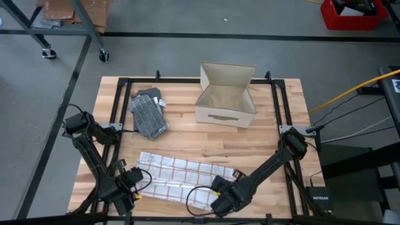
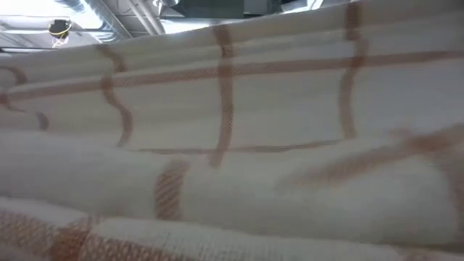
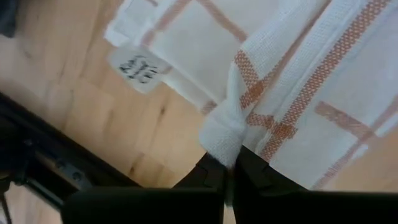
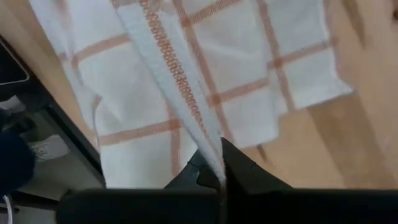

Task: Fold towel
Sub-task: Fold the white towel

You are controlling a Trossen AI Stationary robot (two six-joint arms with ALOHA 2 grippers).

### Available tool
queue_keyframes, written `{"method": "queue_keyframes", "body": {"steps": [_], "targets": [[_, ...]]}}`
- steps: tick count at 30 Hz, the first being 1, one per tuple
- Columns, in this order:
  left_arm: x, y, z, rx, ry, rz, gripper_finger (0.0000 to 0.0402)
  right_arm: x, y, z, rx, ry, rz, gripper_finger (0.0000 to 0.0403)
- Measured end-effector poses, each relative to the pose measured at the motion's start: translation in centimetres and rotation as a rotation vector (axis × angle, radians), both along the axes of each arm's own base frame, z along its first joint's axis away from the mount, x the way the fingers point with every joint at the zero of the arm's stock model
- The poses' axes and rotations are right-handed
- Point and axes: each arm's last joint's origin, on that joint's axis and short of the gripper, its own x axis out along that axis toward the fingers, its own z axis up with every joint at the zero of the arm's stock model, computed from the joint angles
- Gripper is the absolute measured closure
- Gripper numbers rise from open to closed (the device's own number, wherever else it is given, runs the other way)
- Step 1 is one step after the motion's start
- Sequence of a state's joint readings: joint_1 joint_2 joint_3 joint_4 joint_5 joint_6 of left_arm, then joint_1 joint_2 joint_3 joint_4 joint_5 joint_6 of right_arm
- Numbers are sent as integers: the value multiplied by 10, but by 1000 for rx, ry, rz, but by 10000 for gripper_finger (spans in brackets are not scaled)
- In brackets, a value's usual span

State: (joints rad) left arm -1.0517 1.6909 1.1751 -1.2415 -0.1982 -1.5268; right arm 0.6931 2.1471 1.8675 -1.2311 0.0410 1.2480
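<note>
left gripper (image 3: 227, 171) pinching bunched towel (image 3: 298, 81) corner, label tag (image 3: 138, 70), wooden table (image 3: 93, 118)

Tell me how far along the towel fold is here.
Partway. Both corners are gripped: the left gripper and right gripper are each shut on the near edge of the white towel. It lies partly bunched on the table; letting go of the edge is next.

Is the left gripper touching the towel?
Touching. The left wrist view shows the left gripper shut on a bunched edge of the towel.
</note>
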Motion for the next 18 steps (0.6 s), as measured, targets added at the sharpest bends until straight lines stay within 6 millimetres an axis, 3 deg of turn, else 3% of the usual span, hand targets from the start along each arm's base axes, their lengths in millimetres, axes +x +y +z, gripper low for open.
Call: {"method": "queue_keyframes", "body": {"steps": [10, 14, 18], "targets": [[-1, 7, -2, 58, 19, -2, 379, 11, -18, 0, -63, -5, 103, 402], [2, 13, -1, 104, 13, 14, 344, 8, -20, 0, -82, 27, 105, 391], [6, 21, 0, 149, 12, 69, 292, 6, -20, 0, -81, 44, 108, 349]]}}
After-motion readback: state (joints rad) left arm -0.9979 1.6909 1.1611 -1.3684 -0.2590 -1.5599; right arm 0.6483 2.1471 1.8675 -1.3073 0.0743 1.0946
